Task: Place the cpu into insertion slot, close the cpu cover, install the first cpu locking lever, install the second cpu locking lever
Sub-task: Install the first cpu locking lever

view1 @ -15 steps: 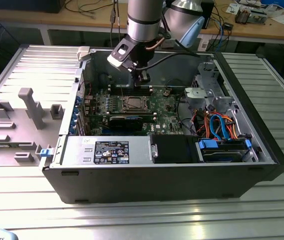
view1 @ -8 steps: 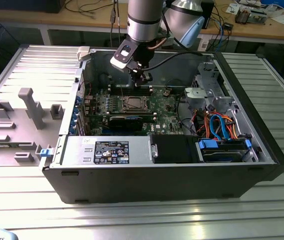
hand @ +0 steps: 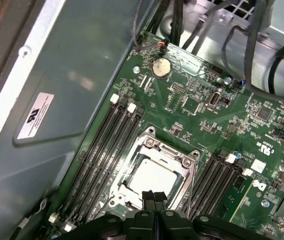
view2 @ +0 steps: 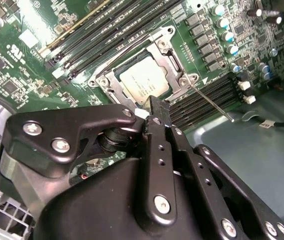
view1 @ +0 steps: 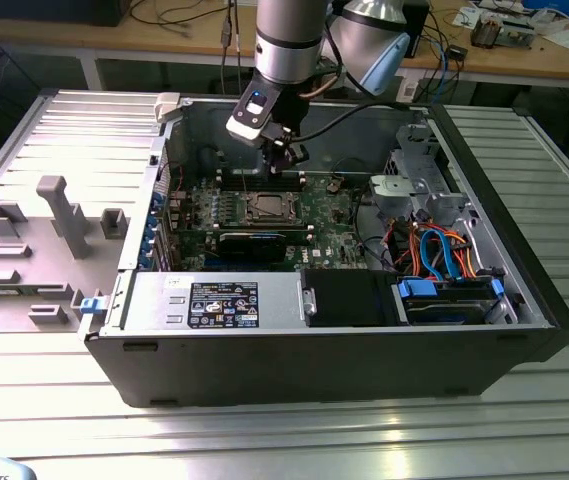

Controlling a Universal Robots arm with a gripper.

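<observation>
The cpu [view2: 142, 83] [hand: 154, 175], a pale square chip, lies in the insertion slot [view1: 264, 207] on the green motherboard. The cpu cover [view2: 111, 84] [hand: 167, 153], a silvery frame, lies flat around the chip. A thin metal locking lever [view2: 212, 103] sticks out slantwise from one corner of the socket. My gripper [view2: 156, 104] [hand: 154, 195] [view1: 284, 163] hangs just above the socket's edge, fingers shut together with nothing between them. In the exterior view it stands a little behind the socket.
Rows of slim memory slots [hand: 109, 142] [view2: 209, 97] flank the socket on both sides. A long black card [view1: 252, 243] lies in front of it. Case walls [view1: 179, 135] ring the board. Drive cage and cables [view1: 434, 240] sit at the exterior view's right.
</observation>
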